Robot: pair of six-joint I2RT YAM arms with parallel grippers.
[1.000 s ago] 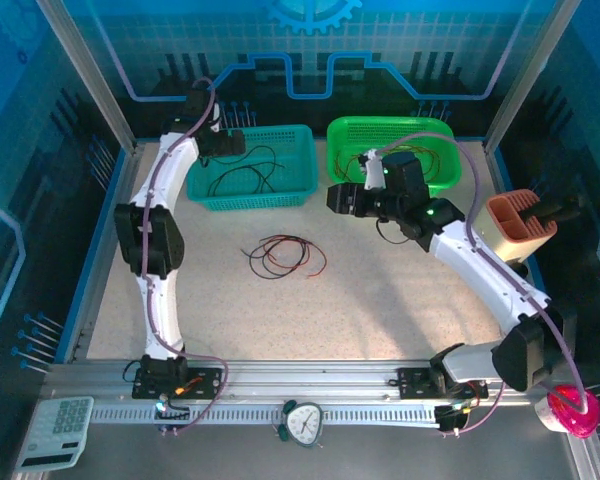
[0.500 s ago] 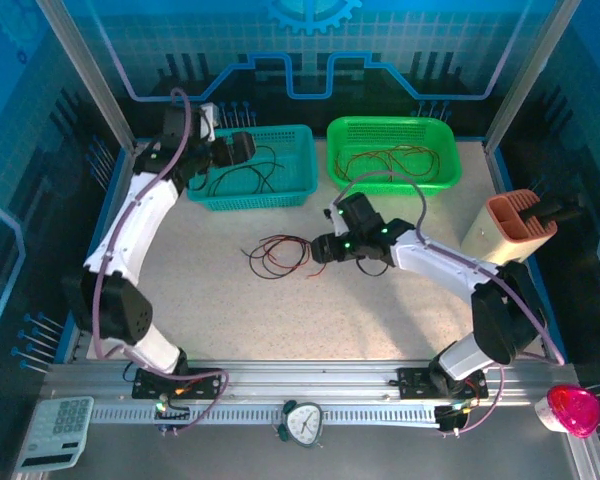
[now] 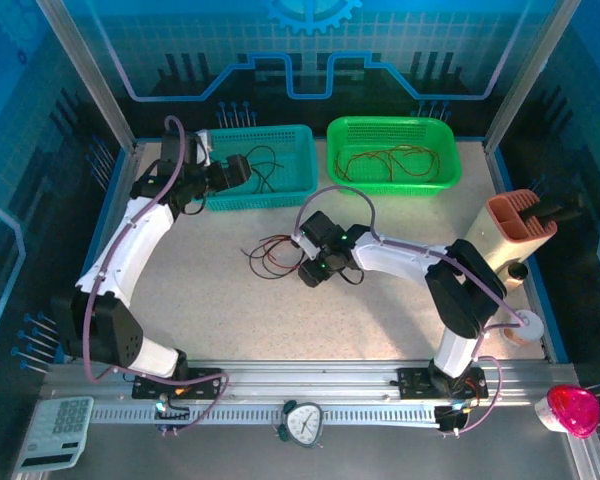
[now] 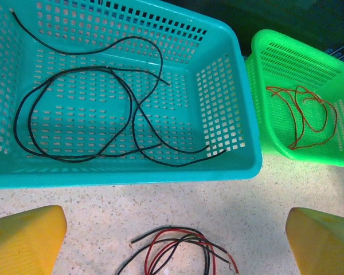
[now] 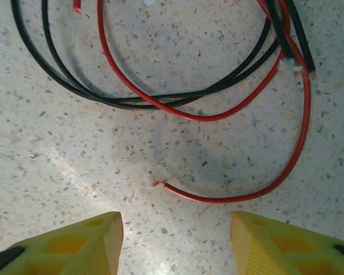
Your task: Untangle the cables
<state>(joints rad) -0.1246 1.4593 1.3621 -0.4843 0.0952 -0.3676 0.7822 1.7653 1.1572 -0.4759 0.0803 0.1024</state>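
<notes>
Two arms bend over the table [image 3: 280, 320] in the top view: the left arm [image 3: 130, 235] arches back with the left gripper [image 3: 238, 168] over the teal basket's [image 3: 260, 203] left end, and the right arm [image 3: 410, 262] folds inward with the right gripper [image 3: 308, 270] tipped down beside the tangled cables [image 3: 275, 255]. The left wrist view shows fingers spread wide and empty, with black cables [image 4: 132, 117] lying in the teal basket. The right wrist view shows fingers moderately apart, holding nothing, with a loose red cable [image 5: 305, 126] just ahead.

Likely lab: aluminium-framed robot enclosure [image 3: 88, 75]
</notes>
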